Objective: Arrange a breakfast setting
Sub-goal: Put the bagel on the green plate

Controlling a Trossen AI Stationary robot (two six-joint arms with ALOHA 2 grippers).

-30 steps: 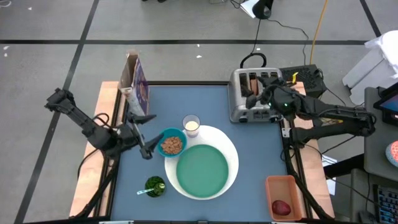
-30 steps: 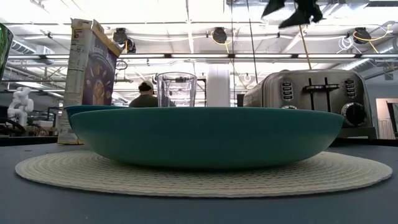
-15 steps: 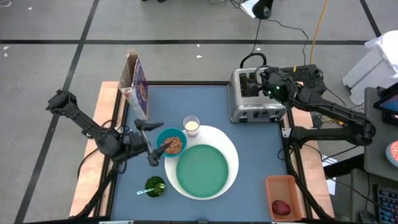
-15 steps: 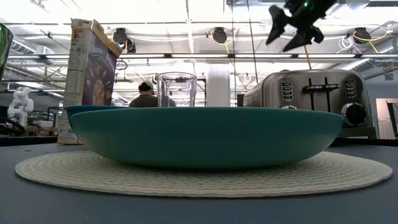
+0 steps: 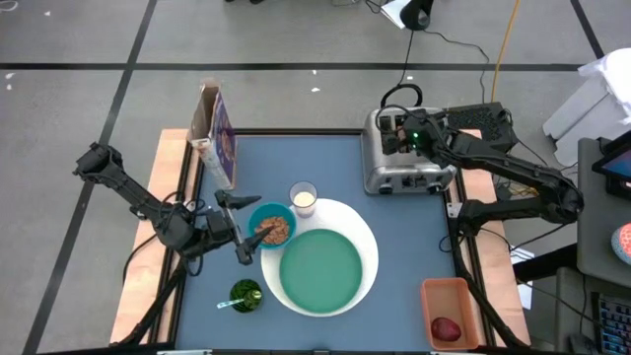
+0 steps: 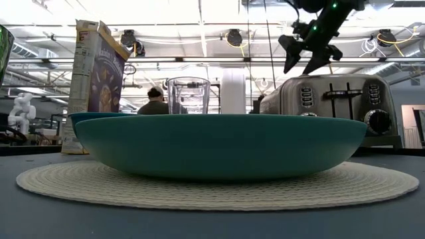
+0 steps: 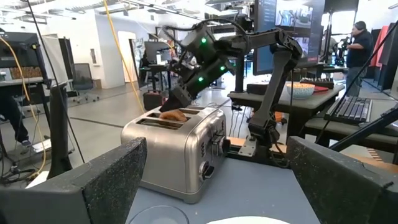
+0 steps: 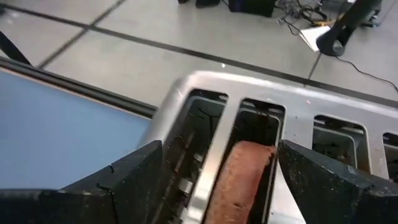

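Note:
A brown bagel [image 8: 244, 177] stands in a slot of the silver toaster [image 5: 404, 170] at the table's far right. My right gripper [image 5: 396, 131] hovers open just above it, one finger on either side, touching nothing; it also shows in the low view [image 6: 302, 58]. My left gripper [image 5: 245, 229] is open and empty, just left of the small teal bowl [image 5: 272, 227] of cereal. The teal plate [image 5: 320, 271] rests on the larger white placemat [image 5: 368, 237]. The glass of milk [image 5: 304, 198] stands behind them. The purple cereal box [image 5: 219, 138] stands upright at the far left.
A red apple [image 5: 446, 328] lies in an orange bin [image 5: 449, 296] at the near right corner. A green object with a spoon [image 5: 244, 294] sits near the front left. The blue table top is bare between the toaster and the cereal box. A person shows far off in the room [image 6: 155, 101].
My right gripper has gone toward the table's far edge and left, over the toaster top, and come down toward the slot with the bagel. My left gripper has gone a little toward the table's right, closer to the teal bowl.

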